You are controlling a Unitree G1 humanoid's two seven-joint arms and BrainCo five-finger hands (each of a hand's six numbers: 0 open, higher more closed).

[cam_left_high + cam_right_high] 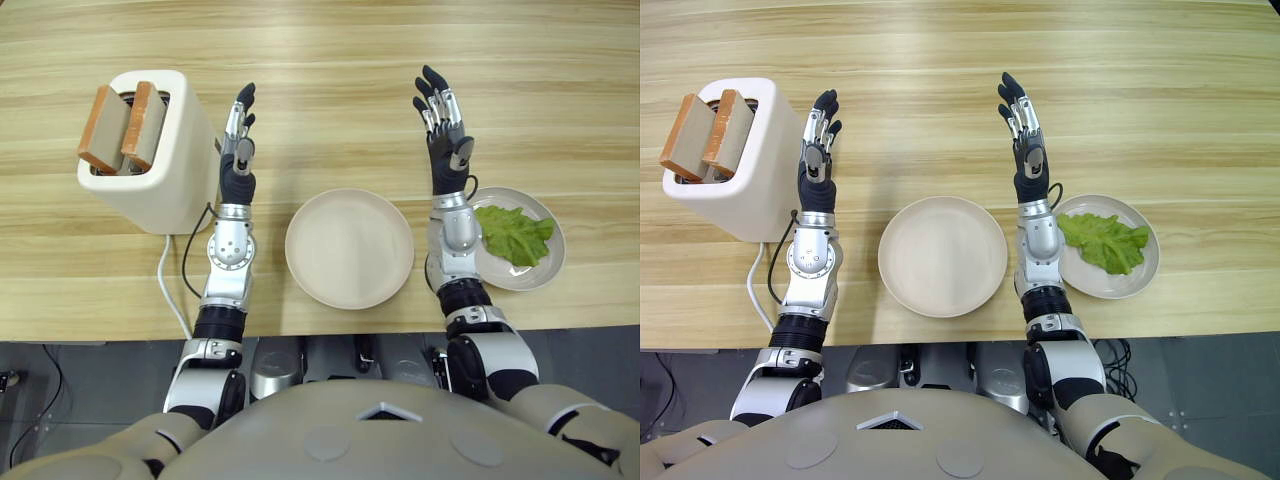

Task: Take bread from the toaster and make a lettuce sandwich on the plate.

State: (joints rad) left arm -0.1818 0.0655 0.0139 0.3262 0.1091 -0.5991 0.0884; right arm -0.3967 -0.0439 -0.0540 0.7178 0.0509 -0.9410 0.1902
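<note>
Two bread slices [122,128] sit upright in the toaster [150,190], far left on the tabletop [350,60]. Plate [350,250] near centre, lettuce [515,233] on side plate [545,268] to its right. Left hand [238,150] just right of the toaster, right hand [445,125] over the tabletop beyond the gap between the plates; both released, fingers straight.

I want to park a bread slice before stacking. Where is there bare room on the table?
The light wooden table is bare along its whole far strip, and between the left hand and right hand above the empty beige round plate. Crowded: left hand by the cream toaster, right forearm over the grey lettuce plate rim.
</note>
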